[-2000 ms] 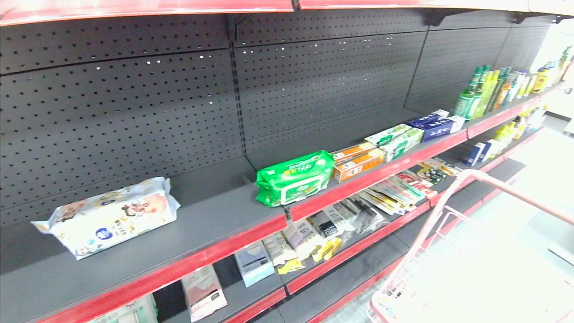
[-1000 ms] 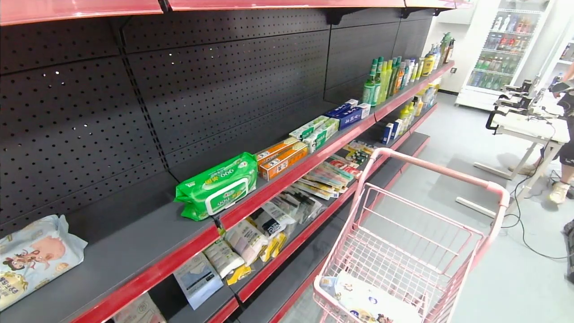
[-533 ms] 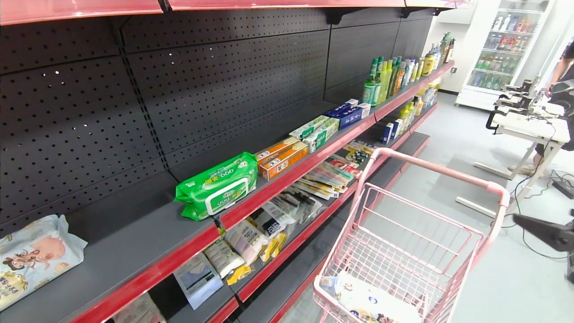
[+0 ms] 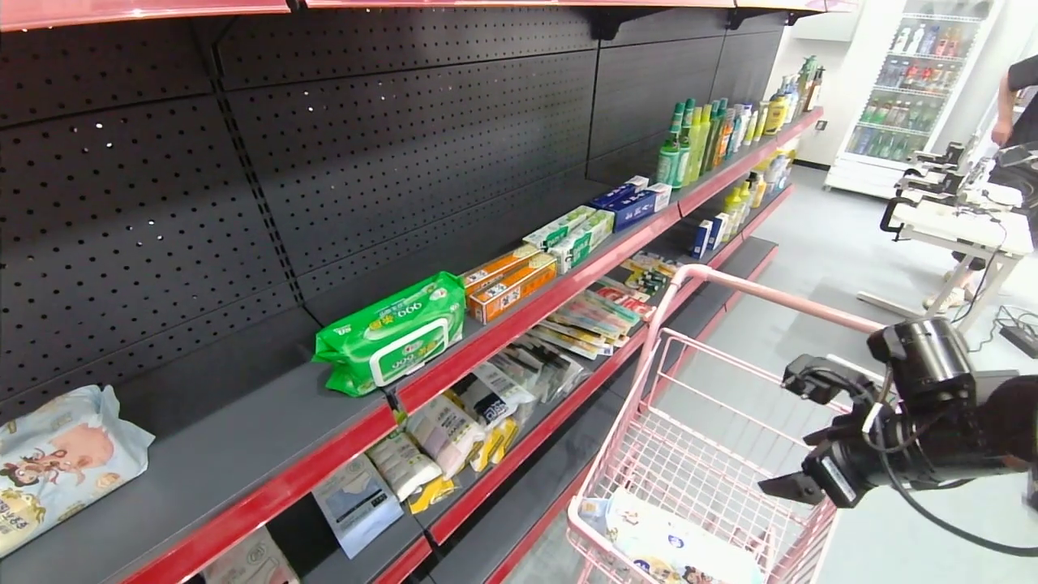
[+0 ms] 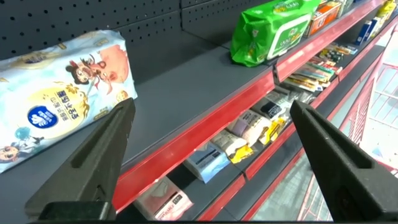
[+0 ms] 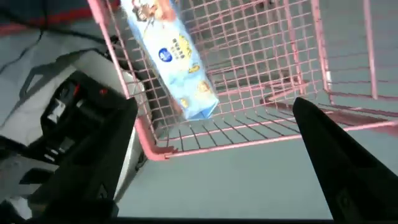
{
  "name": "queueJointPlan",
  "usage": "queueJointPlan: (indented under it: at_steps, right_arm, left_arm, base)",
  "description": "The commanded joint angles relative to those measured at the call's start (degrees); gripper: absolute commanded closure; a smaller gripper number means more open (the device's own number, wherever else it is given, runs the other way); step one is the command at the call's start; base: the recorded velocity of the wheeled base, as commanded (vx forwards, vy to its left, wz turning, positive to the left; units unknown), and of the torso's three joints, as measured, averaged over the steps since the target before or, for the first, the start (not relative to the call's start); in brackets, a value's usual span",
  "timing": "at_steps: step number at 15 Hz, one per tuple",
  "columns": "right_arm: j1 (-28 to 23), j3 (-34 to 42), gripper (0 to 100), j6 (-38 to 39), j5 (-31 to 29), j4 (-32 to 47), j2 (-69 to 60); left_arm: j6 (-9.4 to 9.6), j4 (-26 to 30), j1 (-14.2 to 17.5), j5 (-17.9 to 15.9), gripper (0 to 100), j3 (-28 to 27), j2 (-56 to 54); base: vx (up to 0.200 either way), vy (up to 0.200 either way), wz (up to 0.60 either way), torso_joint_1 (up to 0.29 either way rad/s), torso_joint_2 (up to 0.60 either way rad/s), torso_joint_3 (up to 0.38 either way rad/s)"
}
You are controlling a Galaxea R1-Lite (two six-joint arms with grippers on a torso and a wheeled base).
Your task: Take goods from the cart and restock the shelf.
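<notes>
Two wet-wipe packs lie on the middle shelf [image 4: 243,438], well apart. Far left: cartoon-print pack [image 4: 61,454], white and blue, lying flat on the grey deck with its back edge toward the pegboard [image 4: 365,146]. The left claw [image 5: 211,109] is held in front of the shelf's red front edge, on a line between the two packs; its jaws are spread wide with nothing between them. Next right: green pack [image 4: 389,332], flat, close to the front edge, at the joint between two shelf sections. Just beside it are the orange cartons [image 4: 509,288], then the green-and-white cartons [image 4: 572,231], then the blue cartons [image 4: 632,203], then a row of upright bottles [image 4: 697,138], green and yellow. The shelf below carries small bagged goods [image 4: 454,430] and toothbrush cards [image 4: 588,320]. Right of the shelving stands the pink wire cart [image 4: 734,296] on the floor. A second cartoon-print pack [image 4: 673,551] sits at the near end of its basket; I cannot tell whether it lies flat or tilted. The right claw [image 4: 780,431] hangs over the cart's right rim, above the basket. Its jaws are apart and empty, clear of the pack below.
</notes>
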Motion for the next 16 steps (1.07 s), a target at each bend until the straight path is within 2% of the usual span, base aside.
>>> queueJointPlan:
  at_steps: [1, 10, 16]
  right_arm:
    - [1.6, 0.5, 0, -3.2, 0.7, 0.0, 7.1]
    - [2.8, 1.7, 0, -9.6, 2.3, 0.0, 11.0]
    - [3.8, 1.8, 0, -10.3, 2.4, 0.0, 11.6]
  left_arm:
    - [0.0, 0.0, 0.0, 0.0, 0, 0.0, 0.0]
    - [0.0, 0.0, 0.0, 0.0, 0, 0.0, 0.0]
    - [0.0, 0.0, 0.0, 0.0, 0, 0.0, 0.0]
  base:
    - [0.0, 0.0, 0.0, -0.115, 0.26, 0.149]
    - [0.0, 0.0, 0.0, -0.149, 0.33, 0.178]
    - [0.0, 0.0, 0.0, -0.159, 0.34, 0.189]
